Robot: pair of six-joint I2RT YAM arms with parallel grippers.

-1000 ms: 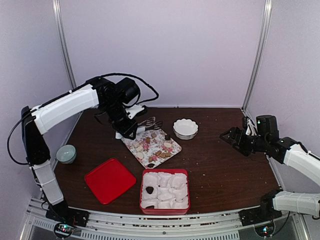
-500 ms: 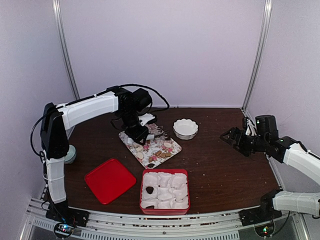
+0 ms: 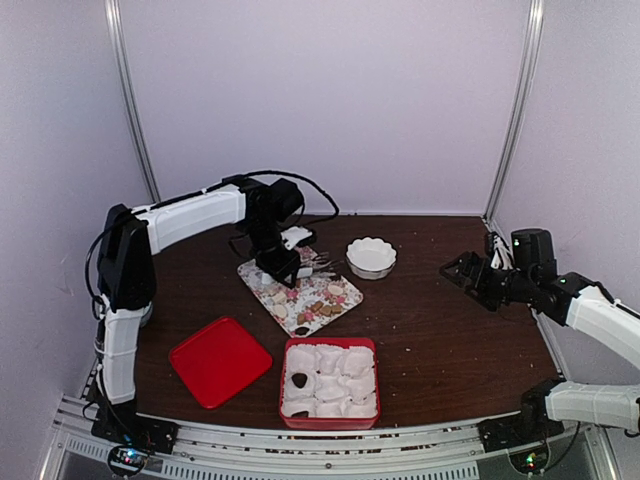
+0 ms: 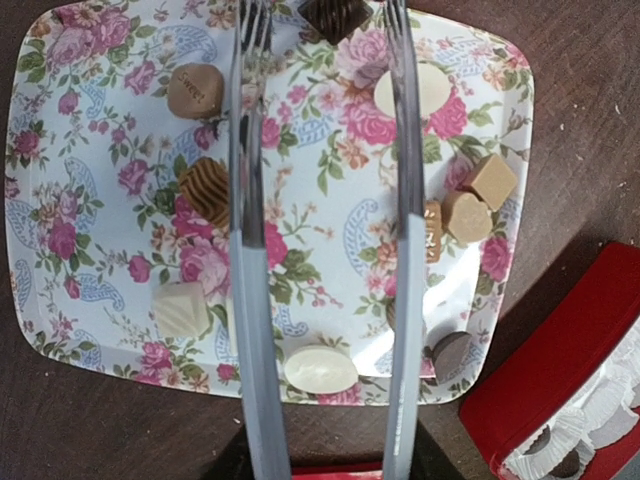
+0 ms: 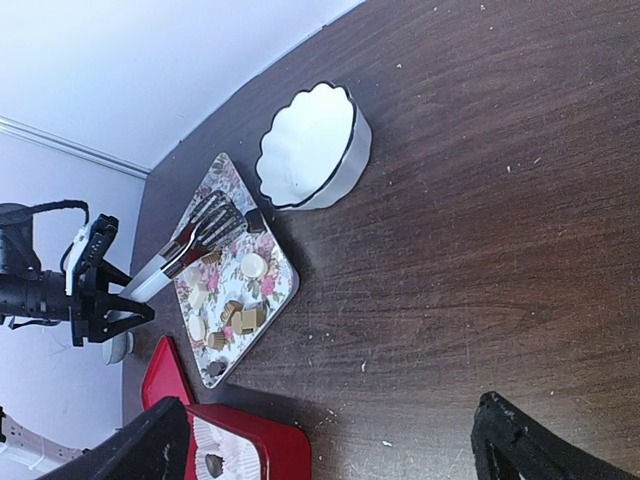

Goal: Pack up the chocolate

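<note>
Brown table [image 3: 440, 330]: choc [image 4: 195, 90] below tongs [image 4: 250, 300] tight in L claw [image 3: 285, 268]; R claw [image 3: 460, 272] agape.

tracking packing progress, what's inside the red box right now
White paper cups fill the red box. One dark chocolate sits in a left-side cup; another dark spot shows at the near-left corner. Anything deep in other cups' folds is hidden.

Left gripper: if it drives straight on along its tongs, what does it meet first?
Likely the dark chocolate between the tongs' tips, at the floral tray's edge; depth is unclear.
</note>
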